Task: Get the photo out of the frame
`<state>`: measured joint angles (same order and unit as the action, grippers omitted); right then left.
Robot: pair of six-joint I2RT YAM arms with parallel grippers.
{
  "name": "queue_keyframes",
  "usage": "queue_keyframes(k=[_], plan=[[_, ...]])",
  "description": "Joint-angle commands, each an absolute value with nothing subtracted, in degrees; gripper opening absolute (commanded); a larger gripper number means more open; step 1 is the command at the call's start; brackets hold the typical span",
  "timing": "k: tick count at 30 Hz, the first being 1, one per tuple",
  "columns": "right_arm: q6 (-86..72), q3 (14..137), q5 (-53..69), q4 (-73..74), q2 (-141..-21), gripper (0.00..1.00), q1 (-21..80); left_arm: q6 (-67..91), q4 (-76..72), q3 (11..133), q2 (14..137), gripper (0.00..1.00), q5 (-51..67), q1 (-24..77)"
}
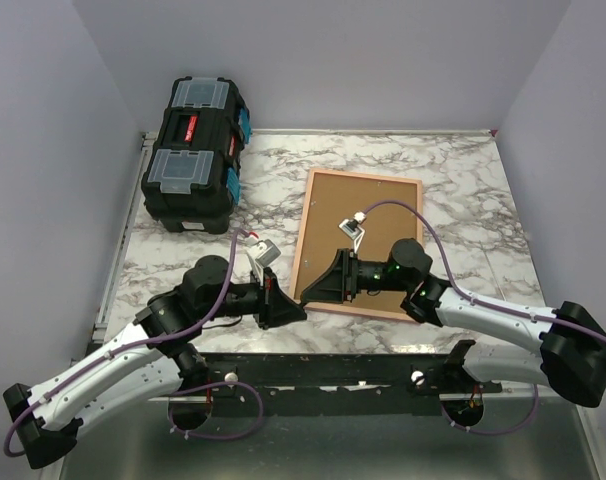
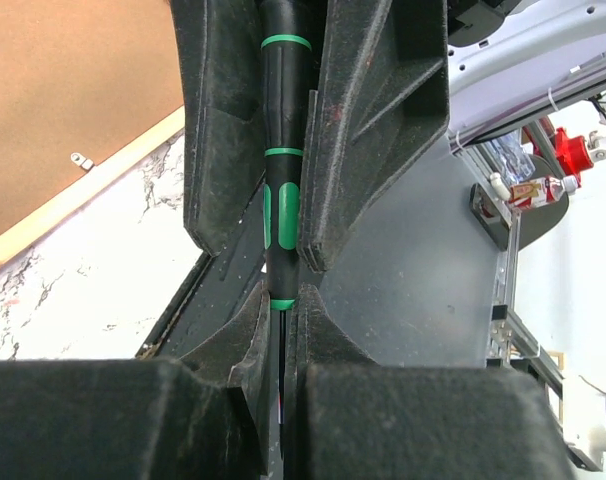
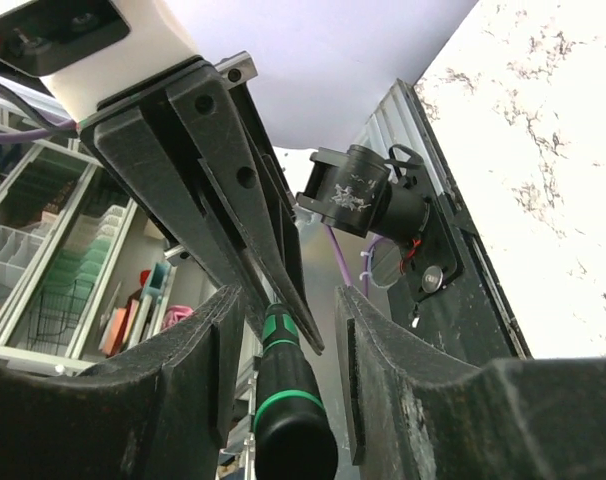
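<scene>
On the surface [image 1: 463, 180], frame [image 1: 358, 215] lies back-up, photo not out; my left end effector [image 2: 283, 330] clamps a screwdriver [image 2: 282, 215], right end effector [image 3: 283, 320] straddles it, grip unclear.

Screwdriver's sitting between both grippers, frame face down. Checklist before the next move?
1. Left gripper clamped on the screwdriver shaft: ok.
2. Right gripper lined up on the handle: ok, its fingers flank it.
3. Right gripper closed on the handle: not ok, a gap shows on each side in the right wrist view.
4. Frame flat on the table, cork back up: ok.
5. Back clip turned free: cannot tell.
6. Photo: cannot tell, not in view.
</scene>
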<state>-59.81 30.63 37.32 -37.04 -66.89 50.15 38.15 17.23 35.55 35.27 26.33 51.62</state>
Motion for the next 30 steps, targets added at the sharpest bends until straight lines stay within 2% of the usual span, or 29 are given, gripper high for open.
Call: queue_keyframes(k=[1, 4, 9, 10, 12, 17, 18, 19, 20, 21, 23, 26, 30], plan=[[-60.2, 30.6, 37.9, -41.2, -66.9, 0.47, 50.3, 38.6, 16.3, 36.8, 35.2, 0.00, 25.0, 51.2], [-59.5, 30.8, 38.7, -41.5, -67.4, 0.47, 50.4, 38.6, 15.9, 37.0, 35.5, 0.00, 25.0, 51.1], [-59.7, 31.9, 41.3, -43.6, -69.8, 0.34, 50.7, 39.1, 15.0, 37.5, 36.3, 0.00, 25.1, 50.6], [-59.4, 32.2, 42.0, -43.9, -70.2, 0.29, 50.7, 39.2, 14.7, 37.6, 36.4, 0.00, 25.2, 50.6], [-58.9, 32.2, 41.6, -43.8, -70.6, 0.03, 50.7, 39.0, 14.5, 37.9, 36.6, 0.00, 25.2, 50.5], [-56.2, 33.0, 38.2, -40.1, -71.7, 0.01, 50.6, 39.4, 17.3, 38.8, 37.0, 0.00, 21.8, 48.6], [-54.7, 33.6, 34.6, -36.8, -71.3, 0.01, 50.6, 39.6, 19.3, 39.4, 37.3, 0.03, 20.2, 48.0], [-52.9, 34.3, 31.2, -32.7, -70.7, 0.01, 50.4, 39.8, 21.3, 40.1, 37.5, 0.18, 17.6, 47.4], [-51.3, 35.2, 27.0, -29.3, -70.5, 0.01, 50.0, 40.5, 23.8, 40.7, 37.6, 0.38, 14.3, 46.8], [-50.4, 35.9, 22.9, -25.6, -70.4, 0.01, 49.0, 41.2, 26.2, 41.3, 37.5, 0.52, 11.2, 46.2], [-50.0, 37.2, 19.0, -21.6, -71.1, 0.01, 45.4, 42.7, 30.4, 41.7, 37.2, 0.71, 6.2, 44.6], [-48.8, 38.8, 17.2, -20.6, -74.5, 0.01, 38.2, 44.4, 31.2, 39.6, 37.0, 0.83, 3.8, 41.8], [-40.6, 48.3, -3.0, -11.3, -82.7, 0.01, 35.7, 45.6, 28.1, 36.4, 41.7, 0.86, 7.6, 36.5]])
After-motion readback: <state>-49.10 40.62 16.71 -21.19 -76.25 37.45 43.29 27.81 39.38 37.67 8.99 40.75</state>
